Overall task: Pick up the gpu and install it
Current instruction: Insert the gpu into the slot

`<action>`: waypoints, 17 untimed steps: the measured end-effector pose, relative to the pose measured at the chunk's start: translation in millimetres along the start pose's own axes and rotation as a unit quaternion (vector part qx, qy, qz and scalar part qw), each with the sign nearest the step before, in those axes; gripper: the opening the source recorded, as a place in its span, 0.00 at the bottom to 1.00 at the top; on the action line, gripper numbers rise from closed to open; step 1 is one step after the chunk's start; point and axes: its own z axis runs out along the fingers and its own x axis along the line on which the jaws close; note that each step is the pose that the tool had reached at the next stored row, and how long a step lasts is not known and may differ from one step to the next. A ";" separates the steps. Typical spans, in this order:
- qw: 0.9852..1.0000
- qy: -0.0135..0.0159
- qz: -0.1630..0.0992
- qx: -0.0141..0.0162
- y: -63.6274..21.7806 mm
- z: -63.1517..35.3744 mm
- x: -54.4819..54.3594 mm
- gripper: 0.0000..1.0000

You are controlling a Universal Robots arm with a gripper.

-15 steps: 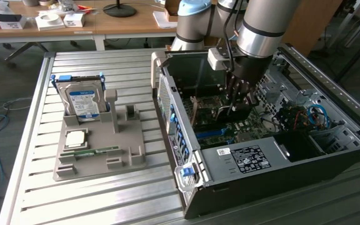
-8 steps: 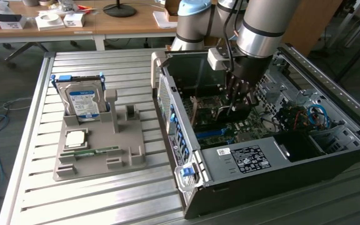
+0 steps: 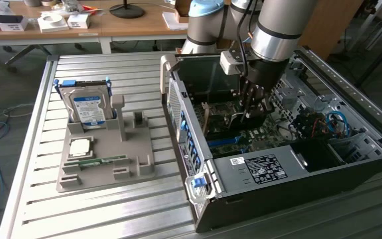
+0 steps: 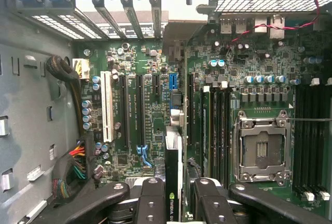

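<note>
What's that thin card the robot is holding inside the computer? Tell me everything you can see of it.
The gpu is a thin, flat card seen edge-on, its black face carrying a small green logo. The tool clamps it between two black fingers, one on each side. It stands on edge inside the open computer case, over the green motherboard, parallel to the long slots. Whether it touches a slot cannot be told.

Silver-grey arm (image 3: 280, 30), pale blue joint cap (image 3: 204, 7), black cable (image 3: 239, 22), black bolted fingers (image 4: 151, 203).
</note>
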 end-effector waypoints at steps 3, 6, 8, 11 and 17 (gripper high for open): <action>1.000 0.000 0.000 0.000 2.3 0.1 0.0 0.26; 1.000 0.000 0.000 0.000 2.5 0.6 0.2 0.26; 1.000 0.000 0.000 0.000 2.5 1.7 0.1 0.26; 1.000 0.000 0.000 0.000 2.5 2.2 0.2 0.26; 1.000 0.000 0.000 0.000 2.5 2.8 0.1 0.26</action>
